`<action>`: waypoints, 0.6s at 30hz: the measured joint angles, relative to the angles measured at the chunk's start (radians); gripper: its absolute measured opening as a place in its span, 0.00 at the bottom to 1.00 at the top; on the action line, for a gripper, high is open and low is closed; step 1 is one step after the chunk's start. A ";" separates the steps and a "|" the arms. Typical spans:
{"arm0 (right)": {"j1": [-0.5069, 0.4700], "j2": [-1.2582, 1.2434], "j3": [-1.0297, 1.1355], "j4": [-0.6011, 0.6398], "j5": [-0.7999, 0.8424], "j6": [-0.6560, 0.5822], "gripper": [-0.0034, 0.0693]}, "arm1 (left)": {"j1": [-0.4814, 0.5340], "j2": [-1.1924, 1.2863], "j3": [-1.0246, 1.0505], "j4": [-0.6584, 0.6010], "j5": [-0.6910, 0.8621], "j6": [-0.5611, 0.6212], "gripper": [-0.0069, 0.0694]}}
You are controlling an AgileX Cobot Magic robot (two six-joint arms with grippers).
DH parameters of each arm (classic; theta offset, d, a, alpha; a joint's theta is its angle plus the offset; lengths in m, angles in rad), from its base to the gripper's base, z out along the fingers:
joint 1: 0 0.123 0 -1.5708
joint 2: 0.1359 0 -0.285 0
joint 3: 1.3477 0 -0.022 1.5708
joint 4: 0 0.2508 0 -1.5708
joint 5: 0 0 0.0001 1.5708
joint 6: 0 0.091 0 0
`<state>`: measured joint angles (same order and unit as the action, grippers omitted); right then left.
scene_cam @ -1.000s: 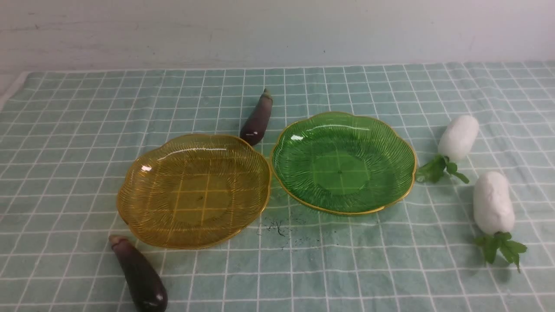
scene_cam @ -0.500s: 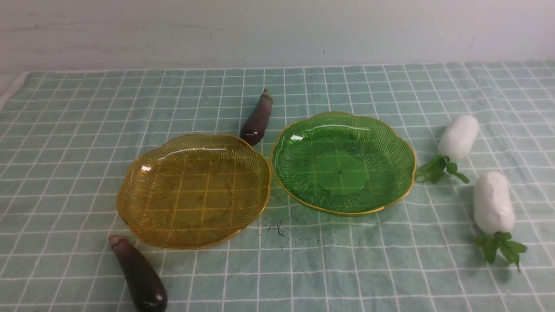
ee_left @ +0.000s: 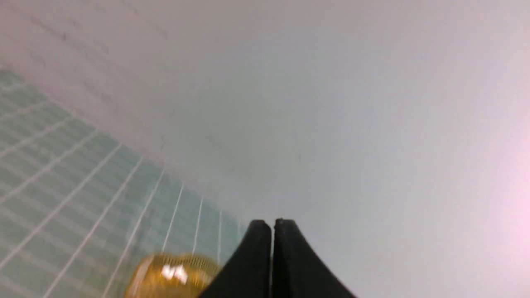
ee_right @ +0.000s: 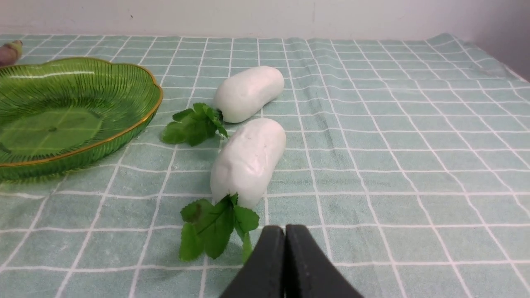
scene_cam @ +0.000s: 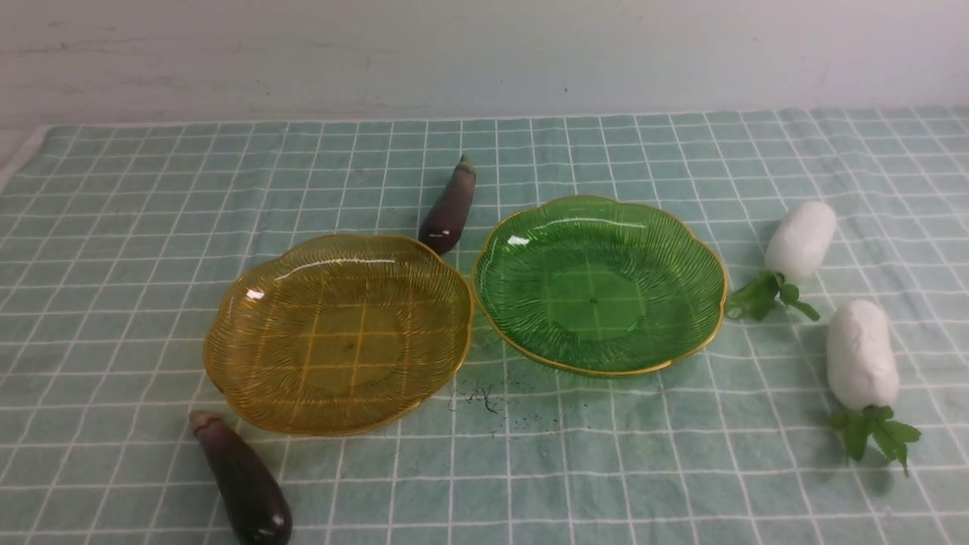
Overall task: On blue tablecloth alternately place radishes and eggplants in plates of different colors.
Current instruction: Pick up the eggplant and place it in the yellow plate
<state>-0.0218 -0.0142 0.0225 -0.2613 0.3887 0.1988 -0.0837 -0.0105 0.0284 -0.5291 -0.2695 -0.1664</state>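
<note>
On the blue tablecloth (scene_cam: 113, 227) the amber plate (scene_cam: 227, 363) and the green plate (scene_cam: 704, 250) stand side by side, both empty. One eggplant (scene_cam: 451, 206) lies behind them, another (scene_cam: 244, 478) in front of the amber plate. Two radishes (scene_cam: 801, 241) (scene_cam: 861, 354) lie right of the green plate. No gripper shows in the front view. My left gripper (ee_left: 272, 225) is shut and empty, raised, facing the wall, with the amber plate (ee_left: 169, 275) below. My right gripper (ee_right: 285, 231) is shut and empty, raised, just short of the near radish (ee_right: 248, 159).
A pale wall runs behind the table. The cloth's left edge shows at the far left. Small dark specks (scene_cam: 484, 397) mark the cloth in front of the plates. In the right wrist view the far radish (ee_right: 248, 93) and the green plate (ee_right: 136, 120) lie beyond the near radish.
</note>
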 joint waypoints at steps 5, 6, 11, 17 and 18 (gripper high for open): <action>0.000 0.000 0.008 0.040 -0.108 0.043 0.03 | -0.003 0.003 -0.149 -0.027 0.039 -0.014 0.08; 0.000 0.000 0.008 0.067 -0.138 0.065 0.03 | -0.003 0.010 -0.196 -0.023 0.093 -0.013 0.08; 0.000 0.000 0.008 0.254 -0.399 0.221 0.03 | -0.003 0.253 -0.483 0.062 0.595 0.051 0.08; 0.000 0.000 0.008 0.299 -0.474 0.259 0.03 | -0.003 0.699 -0.641 0.233 1.044 0.062 0.08; 0.000 0.000 0.008 0.300 -0.479 0.259 0.03 | -0.003 0.751 -0.645 0.244 1.060 0.062 0.08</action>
<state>-0.0218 -0.0142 0.0303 0.0389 -0.0906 0.4583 -0.0862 0.7405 -0.6164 -0.2854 0.7908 -0.1049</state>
